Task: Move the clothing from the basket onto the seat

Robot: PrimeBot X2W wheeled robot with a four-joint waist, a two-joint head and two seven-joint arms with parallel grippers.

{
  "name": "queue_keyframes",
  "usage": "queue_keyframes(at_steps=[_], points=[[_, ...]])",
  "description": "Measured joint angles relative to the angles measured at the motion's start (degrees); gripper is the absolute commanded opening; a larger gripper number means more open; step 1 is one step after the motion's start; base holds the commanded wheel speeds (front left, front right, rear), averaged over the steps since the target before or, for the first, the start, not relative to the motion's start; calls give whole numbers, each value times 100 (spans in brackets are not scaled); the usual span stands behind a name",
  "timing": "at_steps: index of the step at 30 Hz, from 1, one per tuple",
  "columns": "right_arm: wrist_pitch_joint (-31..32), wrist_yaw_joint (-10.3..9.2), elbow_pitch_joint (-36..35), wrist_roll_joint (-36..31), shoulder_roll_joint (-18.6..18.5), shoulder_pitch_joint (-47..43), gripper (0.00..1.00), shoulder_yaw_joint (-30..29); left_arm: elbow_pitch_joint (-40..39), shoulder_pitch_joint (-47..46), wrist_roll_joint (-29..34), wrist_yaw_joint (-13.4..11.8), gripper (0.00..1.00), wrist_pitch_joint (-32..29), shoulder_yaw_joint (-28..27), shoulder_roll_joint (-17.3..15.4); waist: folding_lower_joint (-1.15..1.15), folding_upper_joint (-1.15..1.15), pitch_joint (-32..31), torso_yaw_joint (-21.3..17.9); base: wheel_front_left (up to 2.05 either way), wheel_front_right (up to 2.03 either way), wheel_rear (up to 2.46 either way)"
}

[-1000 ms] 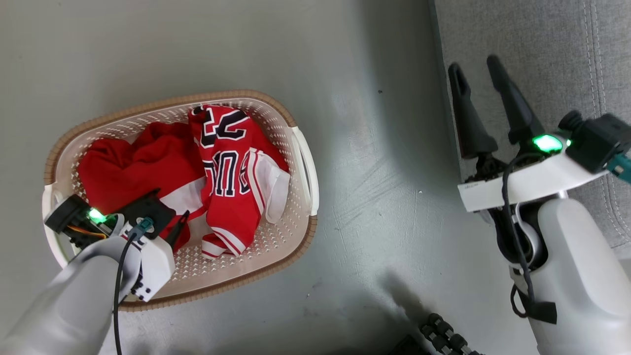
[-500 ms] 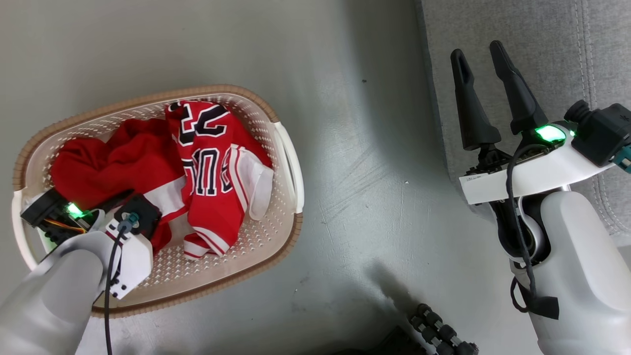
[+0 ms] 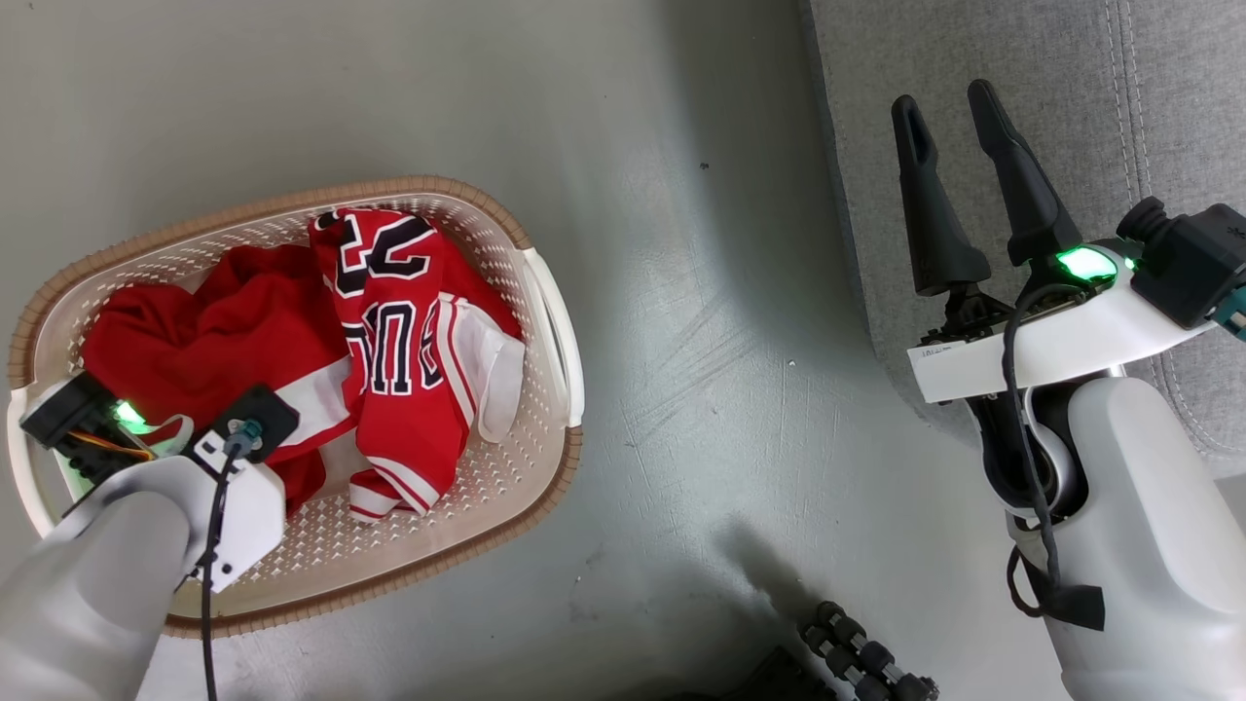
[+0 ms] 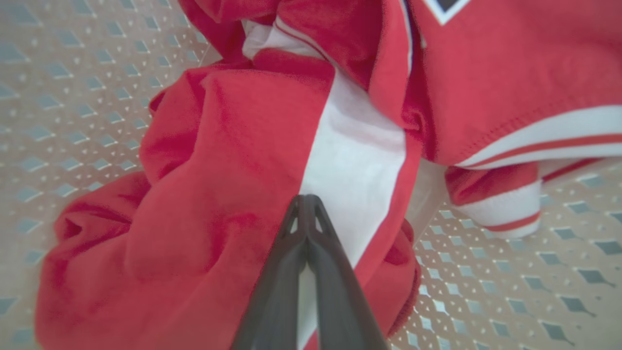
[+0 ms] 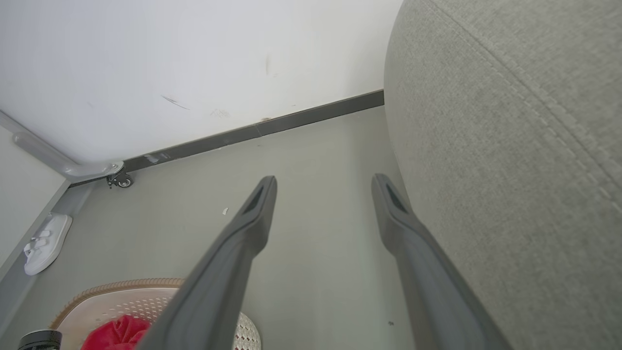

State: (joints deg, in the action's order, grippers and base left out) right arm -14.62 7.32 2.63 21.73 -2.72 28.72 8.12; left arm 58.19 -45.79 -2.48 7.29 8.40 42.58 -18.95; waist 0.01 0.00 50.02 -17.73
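Note:
The cream basket [image 3: 551, 312] with a brown rim stands on the floor at the left. In it lie the red jersey [image 3: 394, 331] with black-and-white letters and the red shorts [image 3: 214, 341] with a broad white stripe. My left wrist [image 3: 234, 443] reaches down into the basket's near left end and hides the fingers. In the left wrist view my left gripper [image 4: 303, 201] is shut, its tips together over the shorts [image 4: 218, 160] at the edge of the white stripe. My right gripper [image 3: 942, 95] stands open and holds nothing, beside the edge of the grey seat [image 3: 1090, 88].
Grey floor [image 3: 701, 341] separates basket and seat. A dark ridged part [image 3: 866, 662] shows at the bottom. The right wrist view has a white wall with a dark skirting, a caster [image 5: 120, 181], a white slipper [image 5: 43, 243] at the left, and the basket's rim [image 5: 121, 284].
My left gripper has sunk lower into the basket and shut over the shorts. The whole head view has shifted, so the camera moved. The right gripper stays open.

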Motion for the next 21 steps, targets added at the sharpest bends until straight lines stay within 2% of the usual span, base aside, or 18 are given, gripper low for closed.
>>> queue_keyframes(at_steps=[14, 15, 16, 17, 21], points=[[0, 0, 15, 0, 8, 1, 100, -3, 166, -79, -42, -1, 0, 260, 7, 259, 0, 0, -144, 51, 0, 0, 0], [0, 0, 18, 0, 8, 2, 100, -7, 167, -79, -56, -1, 23, 310, 0, 296, 0, 0, -161, 57, 0, 0, 0], [0, 0, 21, 0, 8, 2, 100, -7, 167, -79, -58, -1, 83, 337, -10, 312, 0, 0, -179, 63, 0, 0, 0], [0, 0, 27, 0, 8, 4, 100, -9, 169, -79, -63, -1, 100, 366, -18, 318, 0, 0, -198, 69, 0, 0, 0], [0, 0, 48, -2, 8, 38, 100, -10, 193, -79, -131, -8, 100, 427, -63, 380, 0, 0, -284, 96, 0, 0, 0]])
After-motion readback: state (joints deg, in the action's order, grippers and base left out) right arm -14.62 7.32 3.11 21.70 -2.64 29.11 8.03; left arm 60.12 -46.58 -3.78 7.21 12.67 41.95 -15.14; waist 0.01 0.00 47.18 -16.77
